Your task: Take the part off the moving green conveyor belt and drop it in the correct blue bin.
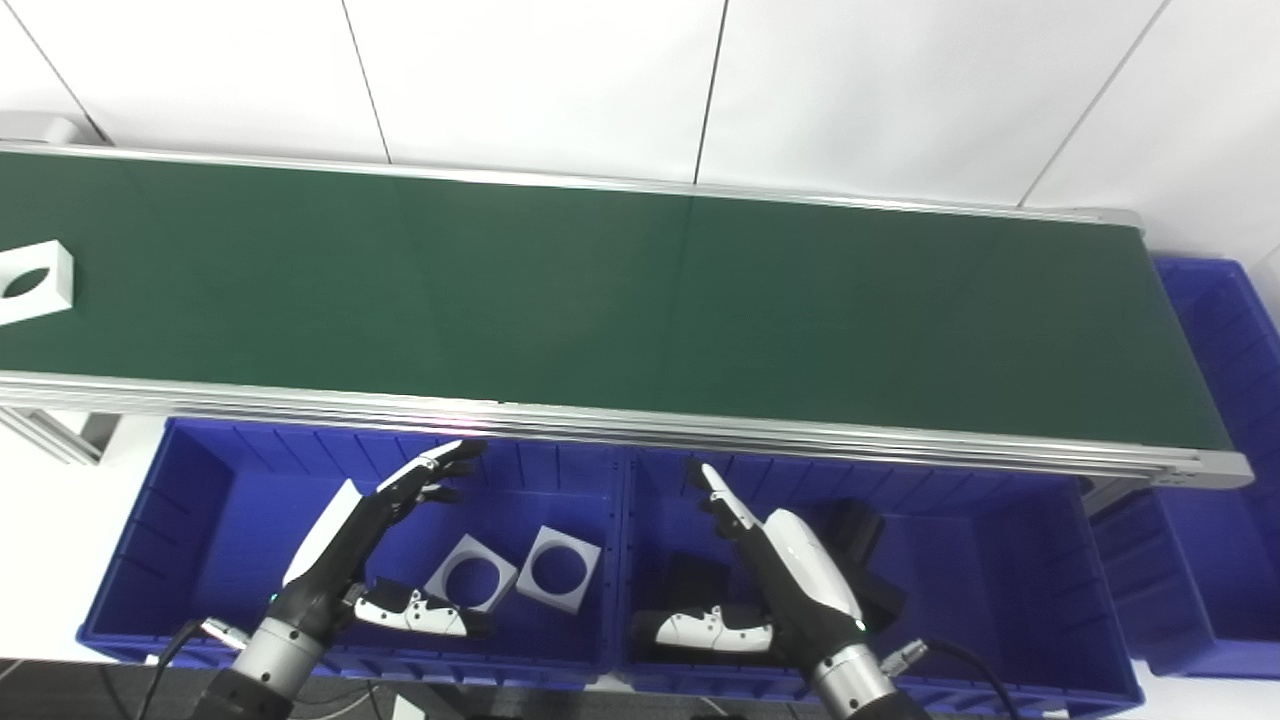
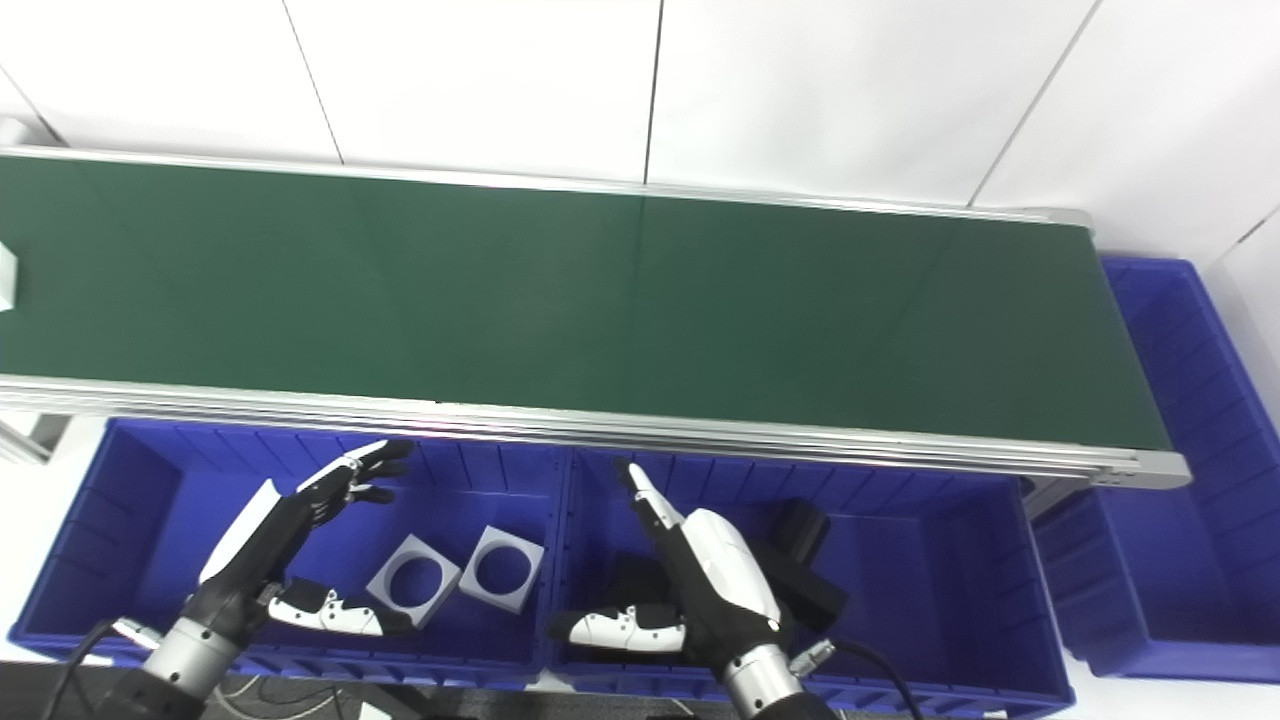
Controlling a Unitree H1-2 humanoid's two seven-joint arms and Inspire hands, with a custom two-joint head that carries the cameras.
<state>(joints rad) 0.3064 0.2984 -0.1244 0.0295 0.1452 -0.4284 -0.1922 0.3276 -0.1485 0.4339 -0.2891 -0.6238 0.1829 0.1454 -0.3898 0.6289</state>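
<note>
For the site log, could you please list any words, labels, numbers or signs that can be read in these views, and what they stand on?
None: no readable text, label, number or sign shows on the green conveyor belt, the blue bins, the white part or either hand.

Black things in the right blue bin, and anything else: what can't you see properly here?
- Black parts in the right blue bin: the right robot hand covers much of them in both views, so their shape is unclear.
- White part on the green belt: cut by the left edge in both views; only a sliver shows in the right eye view.
- Far-right bin: cut off by the right edge.
</note>
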